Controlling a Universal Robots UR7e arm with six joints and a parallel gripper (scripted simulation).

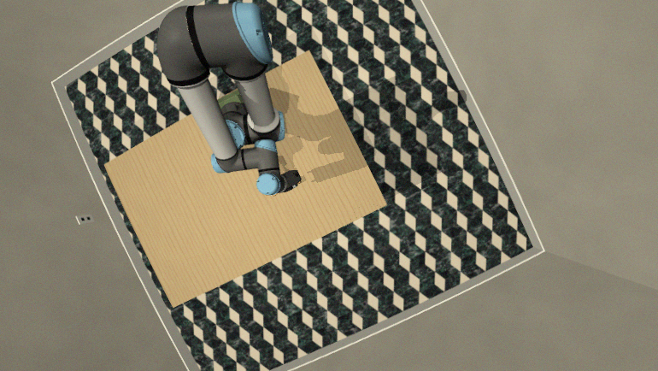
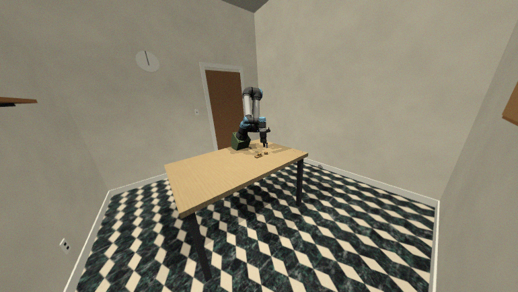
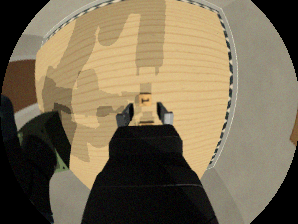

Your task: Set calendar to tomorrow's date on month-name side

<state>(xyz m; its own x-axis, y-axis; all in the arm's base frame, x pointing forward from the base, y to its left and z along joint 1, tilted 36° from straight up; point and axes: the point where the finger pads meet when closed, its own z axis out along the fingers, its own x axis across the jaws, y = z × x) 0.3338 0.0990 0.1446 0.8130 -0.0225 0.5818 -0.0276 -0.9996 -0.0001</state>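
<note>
My gripper (image 2: 265,145) (image 3: 145,107) is open, pointing down above the table, with nothing between its fingers. A loose wooden cube (image 2: 266,153) (image 3: 145,99) lies on the table below the fingers. Its top face shows a dark mark in the wrist view, too small to read surely. The small wooden tray (image 2: 257,156) lies left of it in the exterior view and holds the other cube (image 2: 260,154). In the wrist view the gripper body hides most of the tray's area. The digits and the month's name are not readable. In the top view the arm hides these objects.
The wooden table (image 1: 197,220) (image 2: 217,177) has its near edge in front of the tray in the exterior view. The green robot base (image 2: 239,141) (image 3: 60,145) stands at the table's back edge. Arm shadows fall across the table around the loose cube.
</note>
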